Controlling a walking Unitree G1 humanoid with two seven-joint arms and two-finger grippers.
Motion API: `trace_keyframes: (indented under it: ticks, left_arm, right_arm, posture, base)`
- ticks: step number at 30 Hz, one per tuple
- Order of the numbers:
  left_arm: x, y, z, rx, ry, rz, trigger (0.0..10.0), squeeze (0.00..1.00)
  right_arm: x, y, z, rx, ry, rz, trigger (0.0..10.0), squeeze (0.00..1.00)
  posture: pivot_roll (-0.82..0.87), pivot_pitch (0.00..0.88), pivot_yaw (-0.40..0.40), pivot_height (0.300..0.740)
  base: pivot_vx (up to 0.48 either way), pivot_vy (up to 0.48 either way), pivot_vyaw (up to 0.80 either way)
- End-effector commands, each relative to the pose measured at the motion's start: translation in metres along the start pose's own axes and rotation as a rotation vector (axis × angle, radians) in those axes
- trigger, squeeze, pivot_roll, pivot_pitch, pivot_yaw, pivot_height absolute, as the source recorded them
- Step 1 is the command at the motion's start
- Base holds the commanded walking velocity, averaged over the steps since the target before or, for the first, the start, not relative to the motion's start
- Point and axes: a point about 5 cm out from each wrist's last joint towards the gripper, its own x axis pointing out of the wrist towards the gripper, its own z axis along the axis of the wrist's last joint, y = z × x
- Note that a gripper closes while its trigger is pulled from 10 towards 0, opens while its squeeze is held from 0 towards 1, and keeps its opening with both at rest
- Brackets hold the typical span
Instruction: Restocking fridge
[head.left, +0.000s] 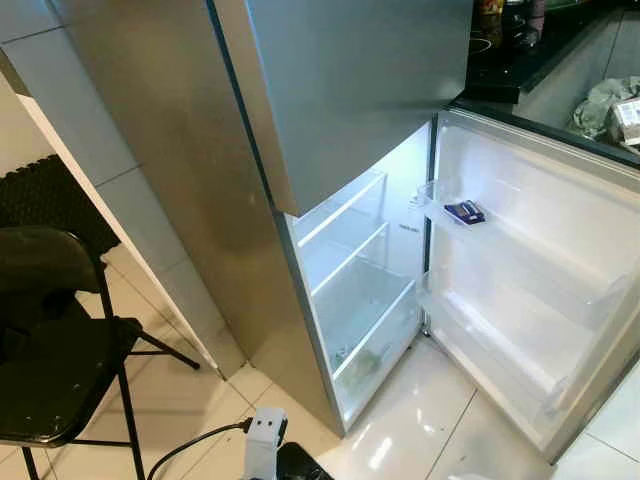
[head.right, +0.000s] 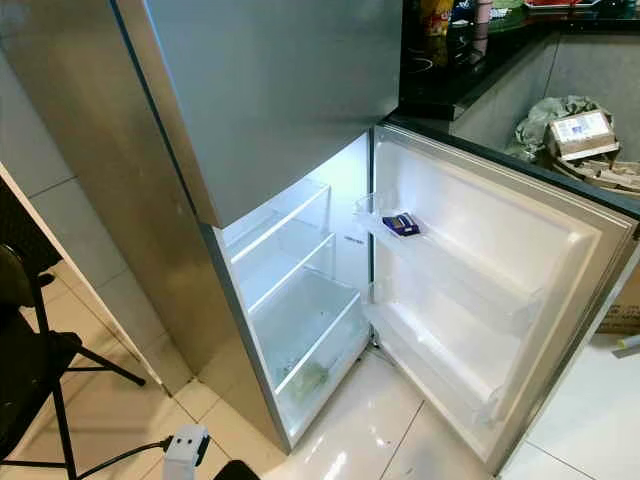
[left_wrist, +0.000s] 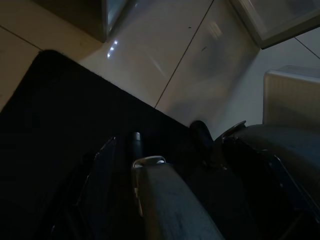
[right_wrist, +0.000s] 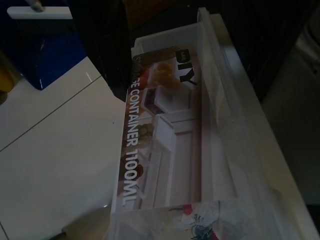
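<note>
The steel fridge (head.left: 200, 170) stands in front of me with its lower door (head.left: 540, 270) swung wide open to the right and the interior lit. Inside are two glass shelves (head.left: 340, 215) and a clear bottom drawer (head.left: 370, 330) with something green in it. A small dark blue packet (head.left: 464, 211) lies on the upper door shelf (head.right: 440, 250); the lower door shelf (head.left: 500, 350) looks bare. The left wrist view is dark, with black shapes of my left gripper (left_wrist: 165, 150) above a black mat (left_wrist: 65, 115). The right wrist view looks down on a clear storage container (right_wrist: 170, 145) labelled 1100ML.
A black folding chair (head.left: 60, 340) stands at my left. A white boxy device (head.left: 265, 432) with a black cable, part of my left arm, sits low in front of me above glossy white tiles (head.left: 420, 410). A dark countertop (head.right: 470, 40) with clutter runs behind the door, and cardboard boxes (head.right: 580, 135) lie to the right.
</note>
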Motion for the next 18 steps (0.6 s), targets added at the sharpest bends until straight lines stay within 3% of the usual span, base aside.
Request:
trace_keyframes:
  ticks: [1,13,18]
  left_arm:
    - [0.0,-0.001,-0.004,-0.004,0.015,0.004,10.0,0.0]
    - [0.002,-0.003,-0.005,-0.009,0.017,0.014,10.0,0.0]
    - [0.005,-0.007,0.002,-0.034,-0.022,0.03,10.0,0.0]
  right_arm:
    - [0.001,0.003,0.009,-0.008,-0.031,0.01,10.0,0.0]
    - [0.003,0.005,0.045,-0.029,-0.168,0.035,10.0,0.0]
    - [0.004,0.011,0.059,-0.107,-0.194,0.067,10.0,0.0]
  posture:
    - [-0.17,0.0,0.086,0.74]
    - [-0.17,0.0,0.076,0.74]
    - [-0.12,0.0,0.021,0.74]
  base:
    - [0.0,-0.382,0.0]
    - [0.0,-0.361,0.0]
    - [0.0,0.0,0.0]
